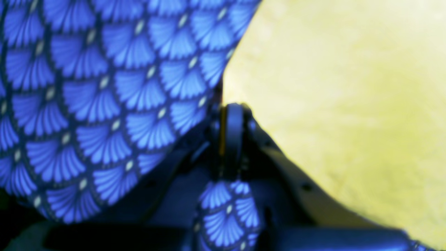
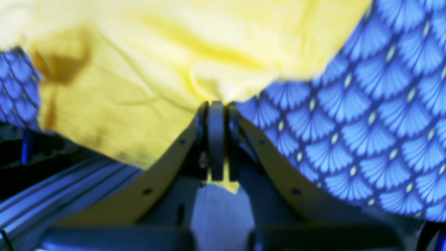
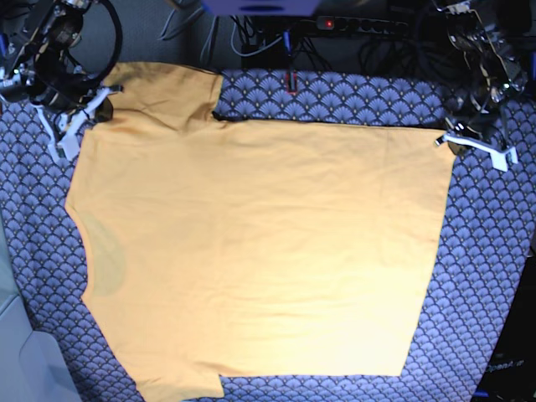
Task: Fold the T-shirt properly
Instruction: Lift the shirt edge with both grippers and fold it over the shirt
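Blue fan-patterned cloth is covering the table, and the T-shirt is lying flat and spread out on it, neck toward the left of the base view, one sleeve toward the far edge and one toward the near edge; cables are trailing beyond the far edge. At the T-shirt's far hem corner, the left gripper is sitting with its jaws pressed together, seemingly pinching the corner's edge; a sliver of yellow is showing between them. At the T-shirt's far shoulder, beside the sleeve, the right gripper is pinching a gathered bit of fabric. Both are probably gripping the far side so it can be lifted and carried over toward the near side.
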